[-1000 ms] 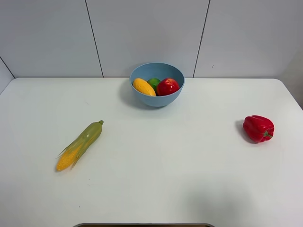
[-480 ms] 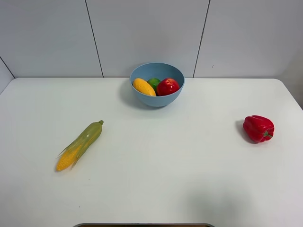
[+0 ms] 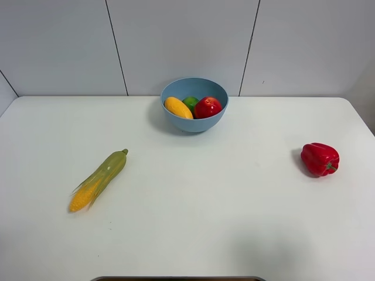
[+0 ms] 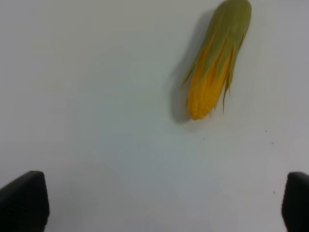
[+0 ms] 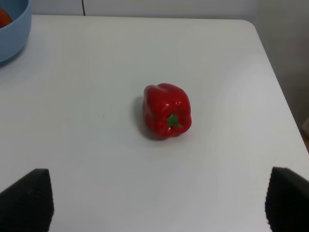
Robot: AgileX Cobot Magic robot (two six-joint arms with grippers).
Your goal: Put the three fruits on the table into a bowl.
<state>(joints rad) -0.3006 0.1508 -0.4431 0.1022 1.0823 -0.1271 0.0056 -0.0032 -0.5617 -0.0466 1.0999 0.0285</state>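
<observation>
The light-blue bowl (image 3: pixel 194 93) stands at the back middle of the white table (image 3: pixel 193 222). Inside it lie the yellow-orange mango-like fruit (image 3: pixel 178 108), the green lime (image 3: pixel 190 102) and the red apple (image 3: pixel 208 108). The bowl's edge also shows in the right wrist view (image 5: pixel 12 34), with a sliver of the apple (image 5: pixel 4 18). Neither arm shows in the exterior view. My left gripper (image 4: pixel 159 203) is open and empty above bare table near the corn. My right gripper (image 5: pixel 157 205) is open and empty, in front of the pepper.
A green-husked corn cob (image 3: pixel 99 179) lies on the left of the table, also in the left wrist view (image 4: pixel 215 63). A red bell pepper (image 3: pixel 319 158) sits on the right, also in the right wrist view (image 5: pixel 166 111). The table's right edge is near the pepper.
</observation>
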